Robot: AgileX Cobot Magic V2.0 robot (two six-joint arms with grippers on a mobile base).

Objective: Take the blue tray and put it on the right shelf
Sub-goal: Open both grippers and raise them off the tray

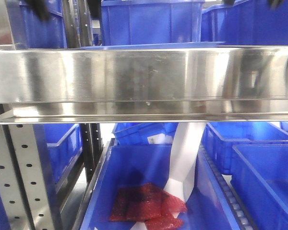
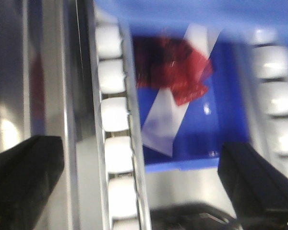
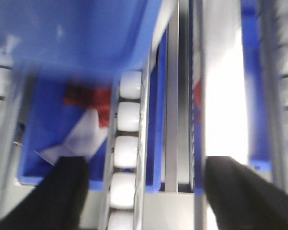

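Observation:
The blue tray shows as a thin light-blue rim lying on the right shelf, just behind its broad steel lip. It is a blurred pale-blue mass at the top left of the right wrist view and a blue band along the top of the left wrist view. My left gripper is open, its black fingers wide apart with nothing between them. My right gripper is open and empty too. Dark fingers poke in at the top edge of the front view.
Deep dark-blue bins stand on the shelf behind the tray. Below it, a deep bin holds red bags and a white strip, with more bins at the right. White roller tracks and a perforated grey upright flank them.

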